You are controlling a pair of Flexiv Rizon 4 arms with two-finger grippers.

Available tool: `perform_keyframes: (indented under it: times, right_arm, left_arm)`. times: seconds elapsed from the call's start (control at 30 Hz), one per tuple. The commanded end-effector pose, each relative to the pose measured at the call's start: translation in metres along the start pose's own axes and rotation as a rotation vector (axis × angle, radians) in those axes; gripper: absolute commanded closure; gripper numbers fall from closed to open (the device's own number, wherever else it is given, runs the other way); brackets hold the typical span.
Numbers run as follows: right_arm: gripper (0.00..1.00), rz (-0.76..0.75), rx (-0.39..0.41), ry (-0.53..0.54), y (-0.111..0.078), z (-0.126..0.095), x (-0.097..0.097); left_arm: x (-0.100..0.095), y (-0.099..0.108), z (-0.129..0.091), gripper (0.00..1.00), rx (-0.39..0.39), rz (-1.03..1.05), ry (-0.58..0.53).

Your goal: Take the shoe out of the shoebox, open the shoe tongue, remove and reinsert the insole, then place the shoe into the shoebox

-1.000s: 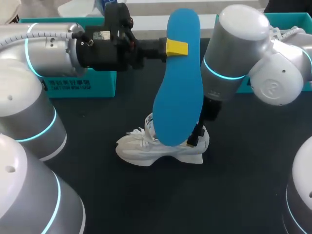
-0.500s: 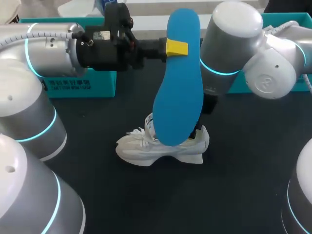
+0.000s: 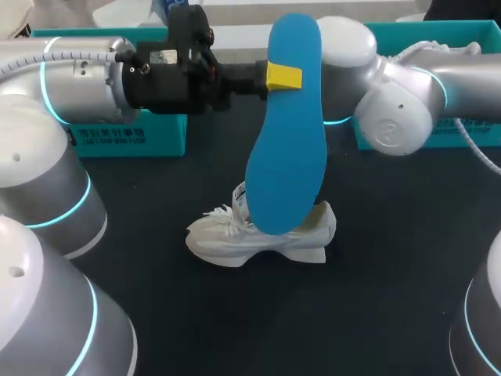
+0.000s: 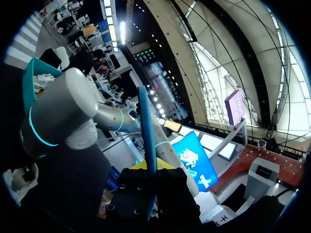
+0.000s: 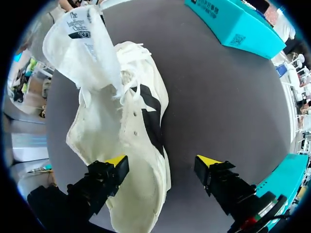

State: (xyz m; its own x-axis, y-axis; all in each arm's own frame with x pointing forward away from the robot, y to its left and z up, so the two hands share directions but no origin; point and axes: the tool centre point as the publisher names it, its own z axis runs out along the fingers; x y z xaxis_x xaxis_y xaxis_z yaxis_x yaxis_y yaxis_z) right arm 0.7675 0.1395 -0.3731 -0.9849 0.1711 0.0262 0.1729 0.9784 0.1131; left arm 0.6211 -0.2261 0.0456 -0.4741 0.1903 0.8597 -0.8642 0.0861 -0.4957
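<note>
A blue insole (image 3: pixel 287 133) stands upright above the table with my left gripper (image 3: pixel 282 77) shut on its upper part. The left wrist view shows the insole (image 4: pixel 147 131) edge-on, rising out of that gripper (image 4: pixel 150 167). Below it a white shoe (image 3: pixel 266 231) lies on the dark table. In the head view my right arm (image 3: pixel 391 102) comes in from the right, its gripper hidden behind the insole. In the right wrist view my right gripper (image 5: pixel 163 162) hangs open over the shoe's (image 5: pixel 131 141) heel end, one finger above the shoe, the other over bare table. The tongue (image 5: pixel 82 43) is pulled up.
A teal shoebox part (image 3: pixel 129 133) sits at the back left behind my left arm, and another teal box (image 3: pixel 438 39) at the back right. In the right wrist view a teal box (image 5: pixel 238 24) lies beyond the shoe. Dark table (image 3: pixel 376 298) stretches in front.
My right arm has moved sideways and down over the shoe. The left arm and insole have not moved.
</note>
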Motion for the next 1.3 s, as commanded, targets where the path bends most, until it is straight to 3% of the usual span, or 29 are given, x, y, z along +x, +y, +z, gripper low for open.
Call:
perform_keyframes:
  times: [0.03, 0.1, 0.17, 0.23, 0.53, 0.63, 0.8, 0.9, 1.0, 1.07, 1.3]
  right_arm:
    - [0.56, 0.005, 0.027, 0.024, 0.009, 0.020, -0.001]
    - [0.61, 0.010, 0.024, 0.028, 0.009, 0.022, 0.001]
    - [0.77, 0.022, 0.029, 0.034, 0.008, 0.023, 0.002]
    - [1.00, 0.035, 0.035, 0.035, 0.006, 0.023, 0.004]
    - [1.00, 0.082, 0.039, 0.045, -0.002, 0.010, 0.008]
    - [1.00, 0.151, -0.004, 0.057, -0.003, 0.003, 0.012]
    - [1.00, 0.449, -0.077, 0.109, -0.009, -0.012, 0.022]
    - [1.00, 0.633, -0.138, 0.087, -0.010, -0.019, 0.025]
    - [1.00, 0.748, -0.113, 0.069, -0.011, -0.022, 0.027]
    - [1.00, 0.765, -0.184, 0.041, -0.011, -0.022, 0.025]
    - [1.00, 0.765, -0.184, 0.041, -0.011, -0.022, 0.025]
  left_arm:
    - [-0.001, 0.000, 0.001, 1.00, -0.001, 0.000, -0.001]
    - [-0.001, 0.000, 0.001, 1.00, -0.001, 0.000, -0.001]
    - [-0.001, 0.000, 0.001, 1.00, -0.001, 0.000, -0.001]
    - [-0.001, 0.000, 0.001, 1.00, -0.001, 0.000, -0.001]
    - [-0.001, 0.000, 0.001, 1.00, -0.001, 0.000, -0.001]
    - [-0.001, 0.000, 0.001, 1.00, -0.001, 0.000, -0.001]
    - [-0.001, 0.000, 0.001, 1.00, -0.001, 0.000, -0.001]
    - [-0.001, 0.000, 0.001, 1.00, -0.001, 0.000, -0.001]
    - [-0.001, 0.000, 0.001, 1.00, -0.001, 0.000, -0.001]
    - [-0.001, 0.000, 0.001, 1.00, -0.001, 0.000, -0.001]
    - [-0.001, 0.000, 0.001, 1.00, -0.001, 0.000, -0.001]
